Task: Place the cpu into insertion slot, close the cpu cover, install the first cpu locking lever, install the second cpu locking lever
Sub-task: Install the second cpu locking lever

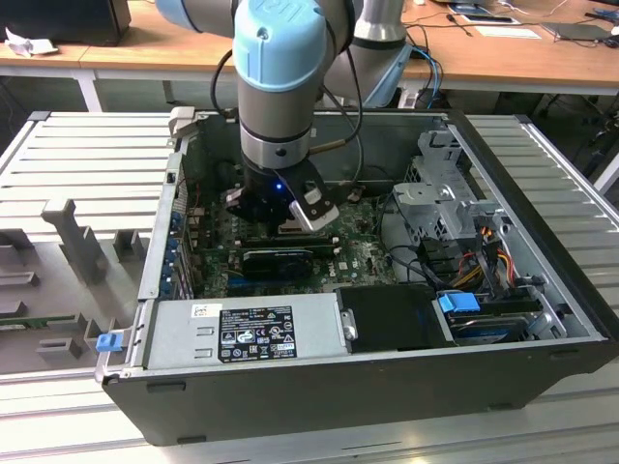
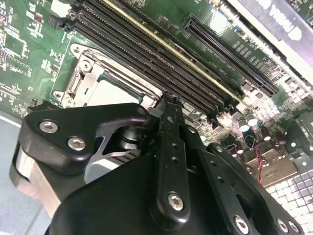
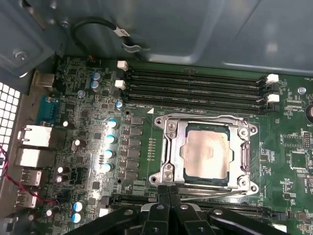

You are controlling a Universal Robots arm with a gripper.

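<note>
Inside the open computer case, the cpu [image 3: 205, 154] lies in the insertion slot [image 3: 244, 131], its dull metal face showing through the window of the cpu cover [image 3: 175, 147]. The cover lies flat over the chip. Thin wire levers [image 3: 205, 118] run along the socket's edges. In the first wrist view, my gripper [image 3: 168, 192] is shut, with its black fingertips pressed together at the edge of the socket. In the second wrist view the gripper [image 2: 168, 105] reaches down beside the cover [image 2: 83, 81]. In the exterior view the gripper [image 1: 280, 227] hangs low over the motherboard.
Long memory slots [image 3: 195, 85] run beside the socket. A black expansion card [image 1: 280, 259] lies close to the gripper. The power supply [image 1: 247, 329], a drive cage [image 1: 445, 208] with cables and the case walls [image 1: 164, 222] close in the motherboard.
</note>
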